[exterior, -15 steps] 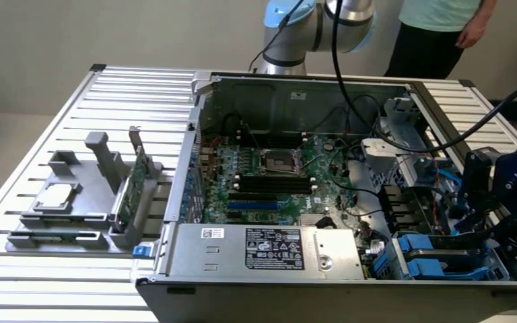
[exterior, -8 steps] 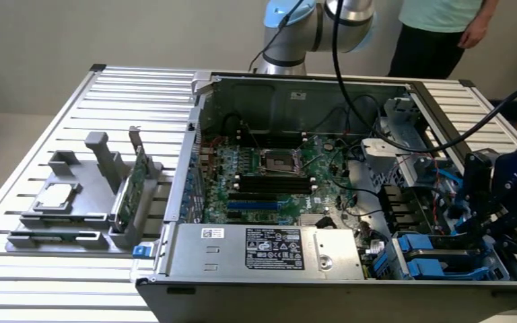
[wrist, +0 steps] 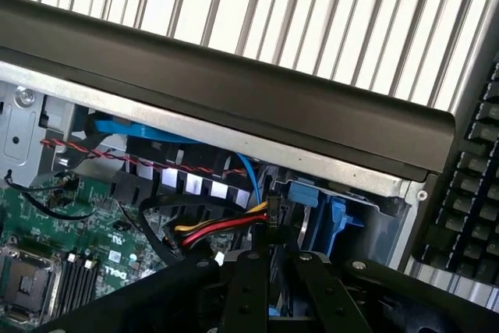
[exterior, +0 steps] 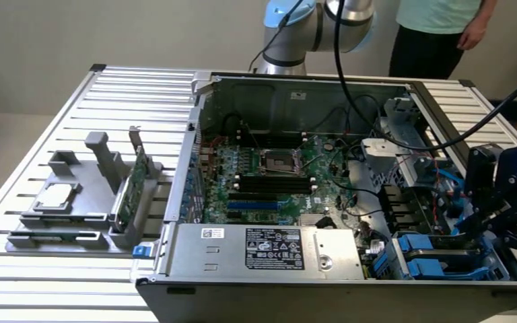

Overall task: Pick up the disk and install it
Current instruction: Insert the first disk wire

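Note:
My gripper (exterior: 490,222) hangs low over the open computer case's (exterior: 200,134) drive corner, at the exterior view's right. In the wrist view its two black fingers (wrist: 245,286) stand close together, gripper (wrist: 270,271) shut on a thin edge. A sliver of blue plastic between them looks like the carrier of the disk (wrist: 271,311); the rest of the disk is hidden behind the fingers. Just past the fingertips hangs a plug with red, yellow and black wires (wrist: 234,228). Beyond it stand the blue drive bays (wrist: 316,196), also the blue drive bays (exterior: 438,259).
The case's black front wall (wrist: 234,91) rises right behind the bays, and a keyboard (wrist: 475,193) lies beside it. Loose cables cross the motherboard (exterior: 268,168). A grey fixture (exterior: 70,208) holds a square chip (exterior: 56,196) and a green card (exterior: 131,192). A person (exterior: 438,27) stands behind the table.

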Controlling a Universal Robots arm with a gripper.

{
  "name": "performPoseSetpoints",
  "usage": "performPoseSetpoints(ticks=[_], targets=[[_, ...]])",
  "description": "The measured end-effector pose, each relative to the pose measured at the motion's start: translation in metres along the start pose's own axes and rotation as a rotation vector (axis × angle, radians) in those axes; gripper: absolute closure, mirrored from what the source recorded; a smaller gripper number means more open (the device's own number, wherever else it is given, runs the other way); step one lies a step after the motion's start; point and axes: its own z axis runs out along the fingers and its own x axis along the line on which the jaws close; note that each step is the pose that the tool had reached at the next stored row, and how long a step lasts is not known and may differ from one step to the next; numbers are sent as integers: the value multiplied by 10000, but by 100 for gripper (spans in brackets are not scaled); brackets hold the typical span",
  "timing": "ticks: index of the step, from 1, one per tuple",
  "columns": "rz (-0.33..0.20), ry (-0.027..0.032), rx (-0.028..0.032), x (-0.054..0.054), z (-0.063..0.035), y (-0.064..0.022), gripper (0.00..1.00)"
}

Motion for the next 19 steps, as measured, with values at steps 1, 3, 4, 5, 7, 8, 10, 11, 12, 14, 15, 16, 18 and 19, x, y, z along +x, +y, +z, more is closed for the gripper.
performPoseSetpoints(ticks=[1,3,4,5,7,8,10,11,12,14,15,16,18,19], targets=[[26,7,22,1,-10,0,83],[92,19,64,2,-17,-1,83],[127,25,84,3,-17,-2,83],[163,30,100,4,-18,-4,83],[235,30,107,7,-19,-15,83],[268,29,105,10,-17,-27,83],[370,31,92,18,-4,-63,83],[440,30,83,21,0,-73,83],[560,30,71,20,6,-74,83],[818,28,41,20,16,-76,83],[933,27,28,20,20,-78,83],[1046,26,16,20,22,-78,83],[1259,27,4,19,26,-79,83],[1354,27,2,19,27,-79,83]])
